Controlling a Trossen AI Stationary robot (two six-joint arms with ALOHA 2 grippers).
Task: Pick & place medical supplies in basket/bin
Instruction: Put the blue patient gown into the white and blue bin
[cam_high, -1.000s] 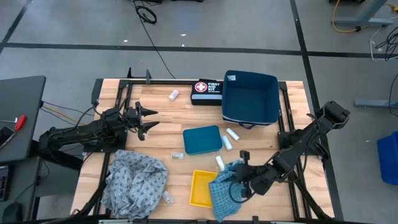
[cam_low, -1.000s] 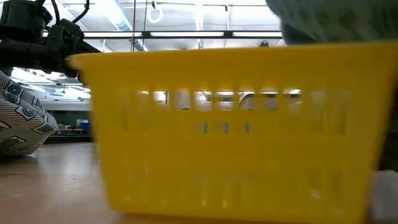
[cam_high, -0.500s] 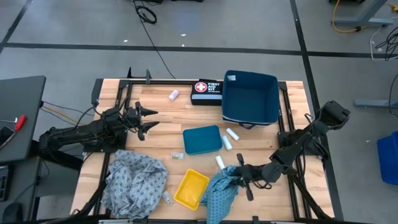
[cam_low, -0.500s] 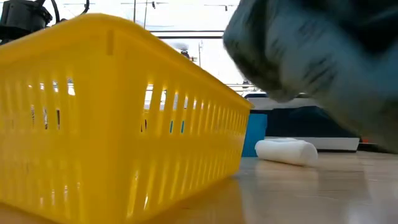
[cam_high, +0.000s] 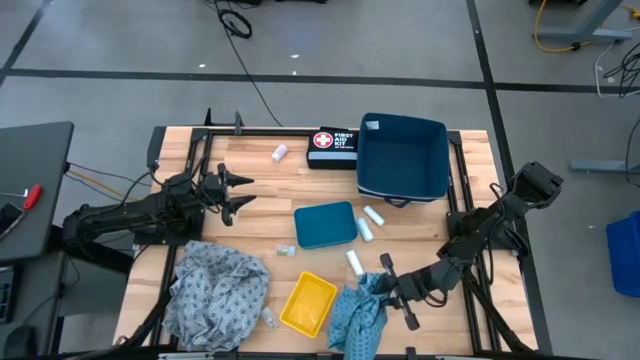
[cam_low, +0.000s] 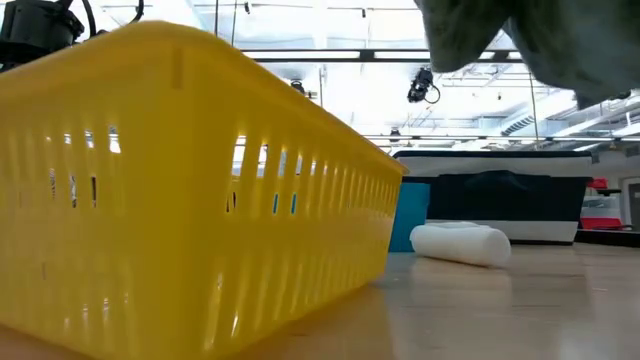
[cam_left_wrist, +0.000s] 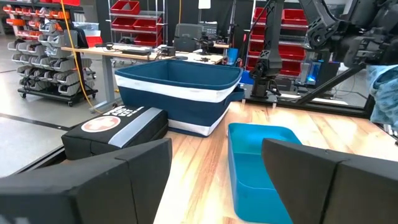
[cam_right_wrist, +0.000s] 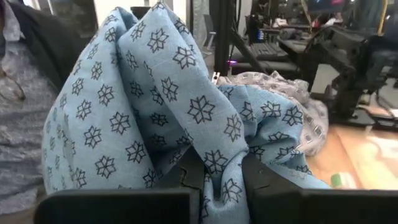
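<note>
Reaching well above the table, right gripper (cam_high: 385, 287) clamps blue-green cloth (cam_high: 358, 316); left gripper (cam_high: 238, 193) gapes.

Pale planked wooden table top (cam_high: 420, 230): smooth, faint sheen.
Yellow slotted plastic basket (cam_low: 190, 190): glossy, moulded.
Blue-green star-printed cloth (cam_right_wrist: 155, 106): soft woven fabric, matt, creased.
Grey patterned cloth (cam_high: 218, 285): matt, crumpled.
White cylindrical roll (cam_low: 460, 243): matt, fibrous-looking.
Dark blue fabric-sided bin (cam_left_wrist: 180, 87): matt.
Teal plastic tray (cam_left_wrist: 261, 165): smooth, semi-gloss.
</note>
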